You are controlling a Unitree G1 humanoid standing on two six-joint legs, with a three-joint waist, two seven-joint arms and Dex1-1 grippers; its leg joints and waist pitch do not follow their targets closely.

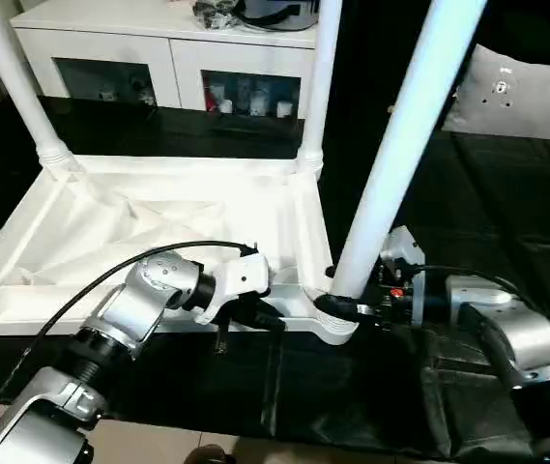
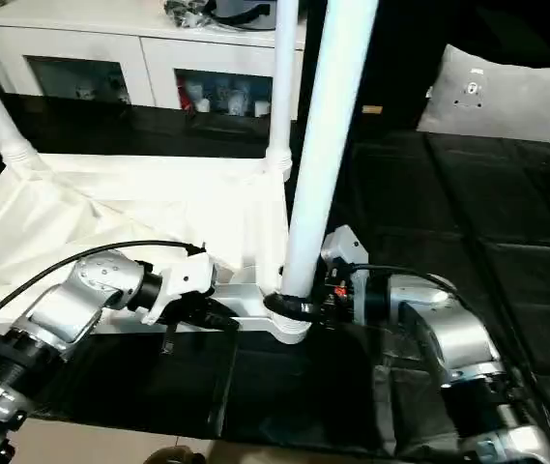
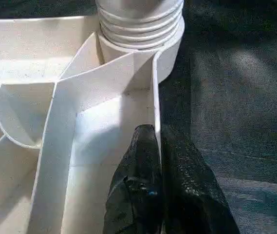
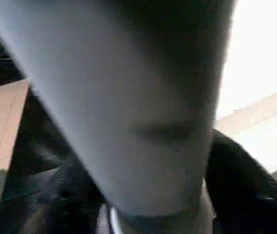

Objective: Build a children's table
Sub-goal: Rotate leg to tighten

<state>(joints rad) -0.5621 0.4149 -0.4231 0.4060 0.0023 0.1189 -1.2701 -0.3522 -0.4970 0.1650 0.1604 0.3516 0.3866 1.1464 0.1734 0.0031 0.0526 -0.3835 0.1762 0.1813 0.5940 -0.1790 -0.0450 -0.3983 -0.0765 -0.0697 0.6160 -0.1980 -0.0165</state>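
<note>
Looking down from the head: upturned tabletop (image 1: 159, 232) on a black surface (image 1: 506, 213), two far legs socketed. Left wrist view: the left pincer (image 3: 157, 141) clenched on the rim, steadying it. Right wrist view: the right pincer (image 1: 352, 307) grasping the near leg (image 4: 128, 97) at its base, seating it.

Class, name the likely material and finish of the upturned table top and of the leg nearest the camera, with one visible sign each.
Table top: likely moulded plastic, matt white; thin ribs and braces formed in one piece. Nearest leg: probably the same plastic, smooth with a slight sheen; ringed base, as seen in the left wrist view.
</note>
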